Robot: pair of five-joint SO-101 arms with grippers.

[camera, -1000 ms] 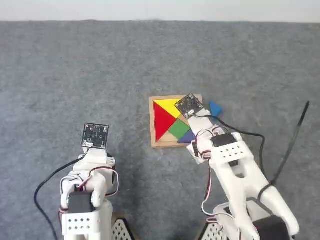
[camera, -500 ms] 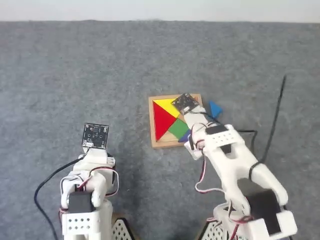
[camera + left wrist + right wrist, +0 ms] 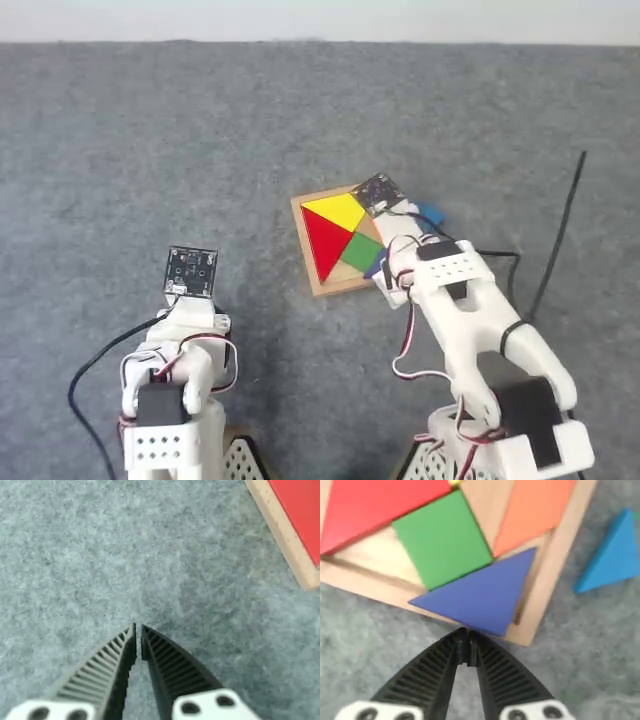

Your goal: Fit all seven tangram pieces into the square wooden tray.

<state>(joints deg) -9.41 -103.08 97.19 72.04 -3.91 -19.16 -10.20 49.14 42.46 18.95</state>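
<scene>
The dark blue triangle is judged to be a thin, stiff, light slab of painted wood, smooth enough to slide readily over the tray and unlikely to be damaged by a nudge. It is best taken across two opposite edges, or pushed flat on one edge with closed tips, since its face offers nothing to pinch. In the right wrist view it is seen at the centre of the frame, lying across the square wooden tray's rim with its lower edge along the rim's outer edge, so it is not seated. Above it the green square is set flat, with the red triangle at upper left and an orange piece at upper right, bare wood showing between them. A light blue triangle is left on the carpet at the right edge, outside the tray and just beside it. In the high view the tray is found right of centre, turned askew, and a yellow triangle is seen along its upper side. The right gripper is held with its jaws together and nothing between them, its tips just beside the middle of the dark blue triangle's lower edge. The left gripper is likewise pressed together and empty over bare carpet, well apart from the tray.
</scene>
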